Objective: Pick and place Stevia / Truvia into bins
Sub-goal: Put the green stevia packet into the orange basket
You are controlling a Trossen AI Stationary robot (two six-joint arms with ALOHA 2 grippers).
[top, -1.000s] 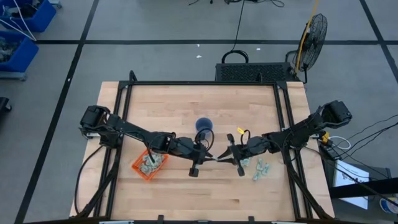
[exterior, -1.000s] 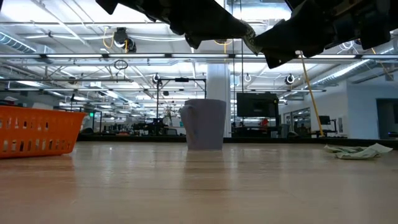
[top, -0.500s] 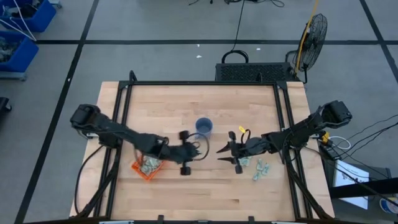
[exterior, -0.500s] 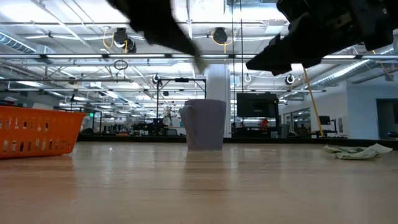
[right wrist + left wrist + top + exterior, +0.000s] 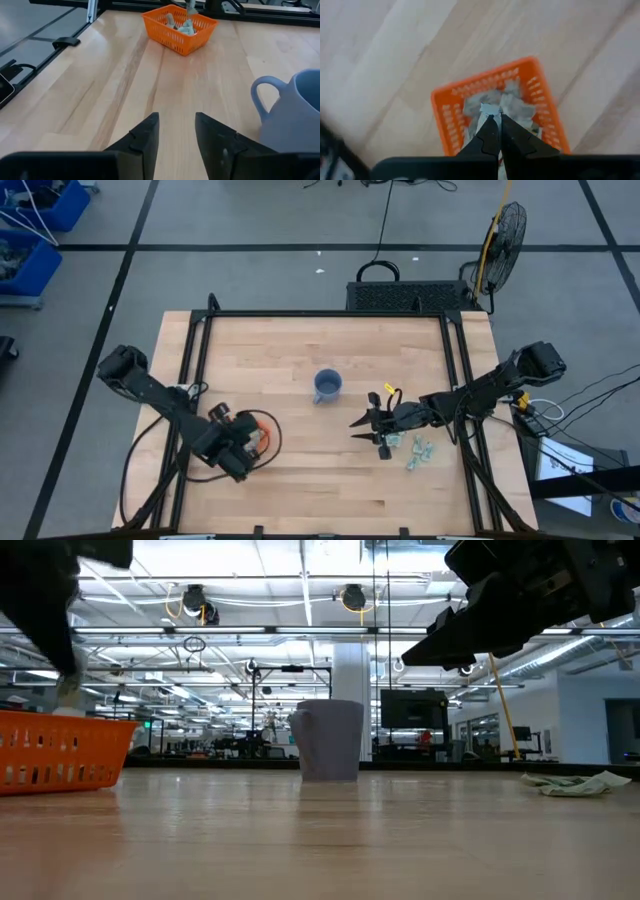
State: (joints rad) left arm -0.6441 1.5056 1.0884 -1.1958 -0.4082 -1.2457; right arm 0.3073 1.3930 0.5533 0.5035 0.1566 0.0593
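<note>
Over the last second the left gripper [image 5: 494,120] had swung away from the middle of the table, where the two grippers had met, to hang above the orange bin [image 5: 257,442] at the table's left front; its fingers were pressed together on a pale packet [image 5: 487,111] right over the bin. That looked like a hand-over completed, with only the release into the bin left for this packet. The bin was a shallow rectangular basket of perforated plastic, its floor already heaped with crumpled pale green and white packets. Midway along the butcher-block tabletop [image 5: 300,360], smooth with long pale grain, stood the blue-grey mug [image 5: 326,385], rounded with a looped handle. Further right, the right gripper [image 5: 176,132] hovered with its dark fingers spread and nothing between them, having opened within that second. Just beside it lay the remaining packets [image 5: 415,452], thin flat paper in a loose scatter
</note>
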